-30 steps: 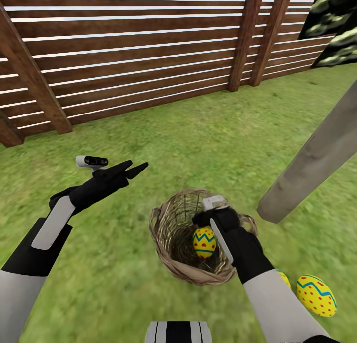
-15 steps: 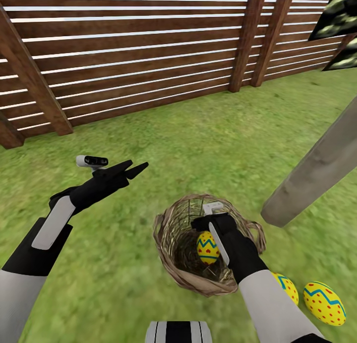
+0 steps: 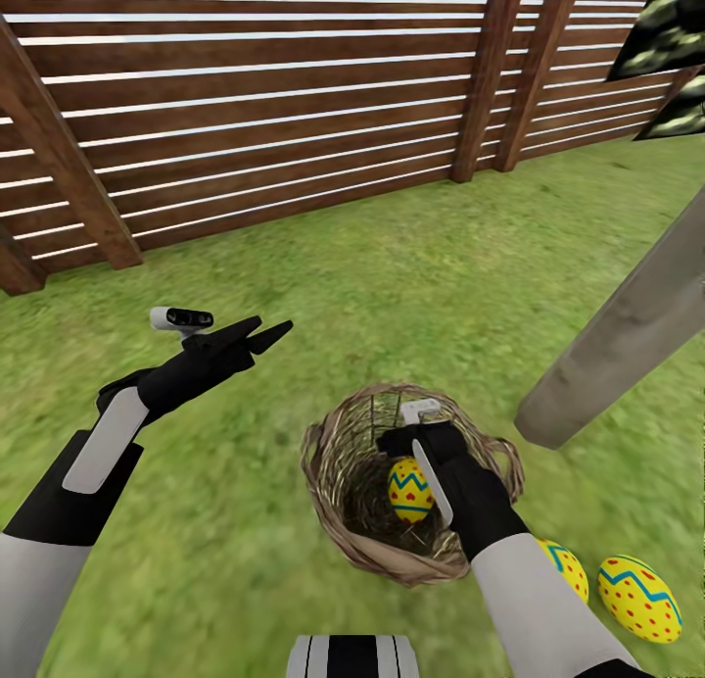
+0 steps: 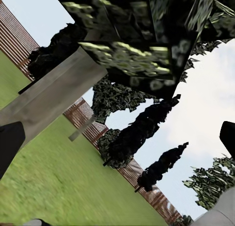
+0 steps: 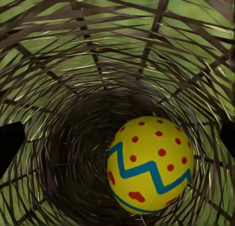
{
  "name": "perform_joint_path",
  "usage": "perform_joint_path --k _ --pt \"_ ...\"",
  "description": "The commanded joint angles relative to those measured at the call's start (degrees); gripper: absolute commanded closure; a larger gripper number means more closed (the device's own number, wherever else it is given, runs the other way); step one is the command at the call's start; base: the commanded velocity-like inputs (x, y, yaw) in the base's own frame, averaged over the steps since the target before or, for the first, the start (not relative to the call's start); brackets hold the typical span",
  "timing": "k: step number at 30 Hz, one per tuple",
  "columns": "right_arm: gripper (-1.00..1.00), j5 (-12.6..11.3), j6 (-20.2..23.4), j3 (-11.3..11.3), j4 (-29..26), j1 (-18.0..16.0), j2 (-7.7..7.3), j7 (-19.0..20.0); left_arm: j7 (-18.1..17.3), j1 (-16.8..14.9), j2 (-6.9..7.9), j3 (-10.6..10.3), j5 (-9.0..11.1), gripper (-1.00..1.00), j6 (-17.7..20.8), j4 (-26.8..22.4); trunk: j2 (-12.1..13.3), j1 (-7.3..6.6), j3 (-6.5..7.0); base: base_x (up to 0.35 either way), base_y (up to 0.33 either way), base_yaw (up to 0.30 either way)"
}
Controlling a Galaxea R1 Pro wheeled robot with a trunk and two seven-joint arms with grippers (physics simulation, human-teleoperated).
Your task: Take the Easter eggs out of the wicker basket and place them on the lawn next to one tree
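The wicker basket [image 3: 338,453] stands on the lawn [image 3: 411,286] with one yellow egg [image 3: 409,489] with a blue zigzag and red dots inside it. My right gripper [image 3: 416,455] reaches down into the basket, open, its fingertips [image 5: 10,143] wide apart just above the egg [image 5: 149,164] and not touching it. Two more eggs [image 3: 566,568] [image 3: 639,598] lie on the grass right of the basket, close to the foot of the pale tree trunk [image 3: 627,335]. My left gripper [image 3: 259,335] hangs open and empty over the grass to the left.
A brown slat fence [image 3: 245,100] runs along the back. The tree's dark green canopy [image 3: 671,31] shows at the upper right. In the left wrist view the trunk [image 4: 54,101], its canopy [image 4: 142,44] and slim black trees [image 4: 142,133] stand before the fence.
The head camera has shifted slightly, moving the whole picture. My right gripper stays inside the basket over the egg, and the left arm has not moved.
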Motion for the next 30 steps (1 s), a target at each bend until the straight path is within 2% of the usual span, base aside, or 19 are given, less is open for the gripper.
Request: perform_joint_path --k 1,8,10,12,15,22,30 --pt "-1.0 0.06 0.27 0.09 -0.03 -0.03 0.0 -0.22 0.06 -0.02 0.06 -0.09 0.44 -1.0 0.34 0.01 -0.02 -0.01 0.0 0.0 0.0 -0.125" --pt "-1.0 -0.2 0.25 0.09 -0.02 0.19 0.06 -0.19 0.08 -0.02 0.02 -0.09 0.44 -1.0 0.36 0.01 -0.02 -0.01 0.38 0.0 0.0 -0.164" --pt "-1.0 -2.0 0.32 0.09 0.01 0.33 0.03 -0.2 0.09 -0.03 -0.01 -0.09 0.44 -1.0 0.36 0.01 -0.02 -0.01 0.41 0.0 0.01 -0.041" --pt "-1.0 -5.4 0.4 0.11 0.07 0.39 -0.05 -0.29 0.08 -0.01 0.01 -0.13 0.44 -1.0 0.38 0.01 -0.02 -0.01 0.42 0.0 0.113 -0.013" --pt "-1.0 -7.39 0.46 0.17 0.13 0.42 -0.09 -0.85 0.03 -0.02 -0.02 -0.17 0.44 -1.0 0.37 0.01 -0.02 -0.01 0.42 0.0 0.209 -0.004" --pt "-1.0 -8.01 0.43 0.18 0.15 0.42 -0.1 -1.34 0.0 -0.03 -0.03 -0.18 0.44 -1.0 0.35 0.01 -0.02 -0.01 0.42 0.0 0.055 -0.014" --pt "-1.0 -7.88 0.28 0.25 2.83 0.42 -0.06 -1.54 0.0 0.0 -0.03 -0.18 0.44 -1.0 0.34 0.01 -0.02 -0.01 0.51 0.0 0.001 -0.233"
